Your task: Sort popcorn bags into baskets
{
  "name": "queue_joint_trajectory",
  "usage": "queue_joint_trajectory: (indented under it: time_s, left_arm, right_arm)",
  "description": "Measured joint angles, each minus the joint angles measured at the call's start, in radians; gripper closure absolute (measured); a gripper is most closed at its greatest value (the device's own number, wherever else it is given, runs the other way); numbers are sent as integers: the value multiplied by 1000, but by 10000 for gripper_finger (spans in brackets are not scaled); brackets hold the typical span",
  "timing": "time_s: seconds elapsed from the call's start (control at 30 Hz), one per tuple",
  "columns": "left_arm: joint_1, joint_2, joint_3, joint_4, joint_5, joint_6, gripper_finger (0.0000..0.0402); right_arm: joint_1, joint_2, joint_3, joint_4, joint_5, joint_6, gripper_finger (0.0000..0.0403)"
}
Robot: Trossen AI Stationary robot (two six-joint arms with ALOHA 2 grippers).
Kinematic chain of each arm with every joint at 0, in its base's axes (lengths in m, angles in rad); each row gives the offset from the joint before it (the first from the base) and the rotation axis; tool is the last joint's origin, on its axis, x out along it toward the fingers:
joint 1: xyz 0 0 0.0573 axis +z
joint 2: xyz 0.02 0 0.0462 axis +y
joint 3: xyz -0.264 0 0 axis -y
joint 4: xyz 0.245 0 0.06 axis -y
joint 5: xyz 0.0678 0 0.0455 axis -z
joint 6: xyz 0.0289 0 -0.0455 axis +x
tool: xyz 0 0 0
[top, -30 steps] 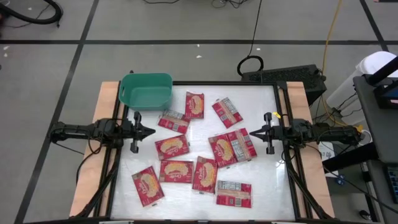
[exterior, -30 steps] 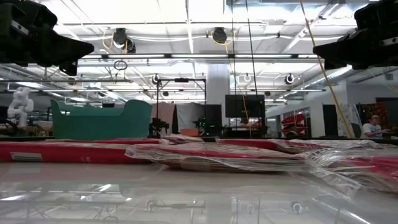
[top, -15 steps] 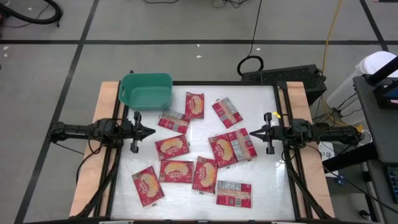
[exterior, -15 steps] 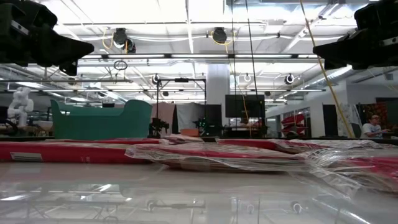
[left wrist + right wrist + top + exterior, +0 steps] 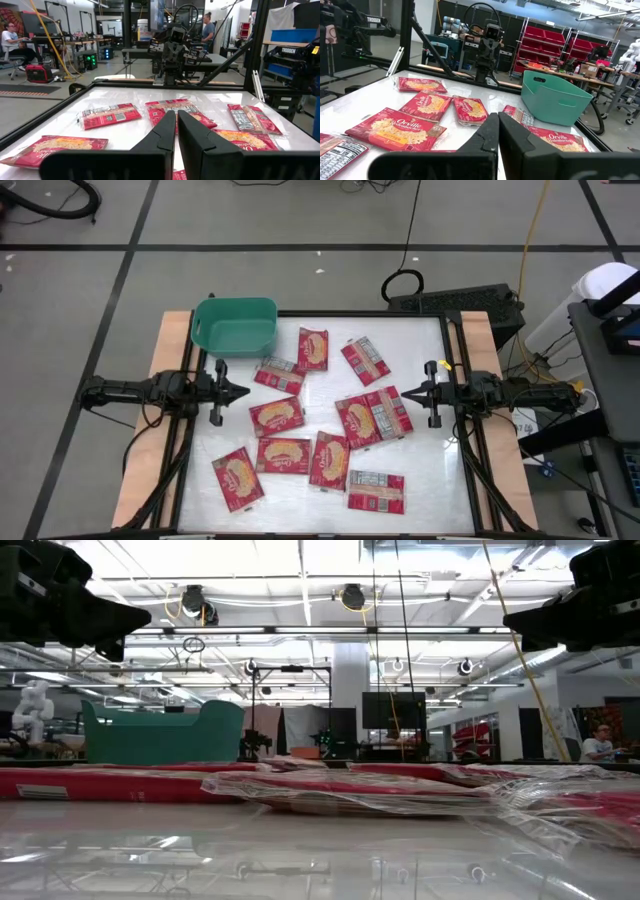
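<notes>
Glass-topped table (image 5: 420, 480) fills the middle of the high view, its surface white and shiny inside a dark frame. At about eleven o'clock on it sits the basket (image 5: 236, 326), a teal-green plastic bin with rounded corners and low walls, nothing visible inside. Spread from the centre toward six o'clock lie the popcorn bags (image 5: 372, 418), ten flat red packets with a cream-yellow popcorn picture, all lying flat in clear crinkled wrap. Some show a grey-white label panel, such as the packet at one o'clock (image 5: 365, 361) and the one at five o'clock (image 5: 376, 491). Another packet (image 5: 313, 348) lies just beside the basket, and one (image 5: 238, 478) sits apart at seven o'clock. Two packets near the middle overlap at their edges. At nine o'clock the left gripper (image 5: 243, 391) hovers above the table edge with its fingers clenched together on nothing, pointing toward the centre. At three o'clock the right gripper (image 5: 406, 392) faces it, likewise pressed closed and empty, near the largest cluster of packets.
</notes>
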Motion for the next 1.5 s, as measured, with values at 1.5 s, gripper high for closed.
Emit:
queue_joint_trajectory:
  time_s: [1.5]
  left_arm:
    - [1,14,1,199,-42,-94,378]
  right_arm:
    - [0,0,0,0,0,0,403]
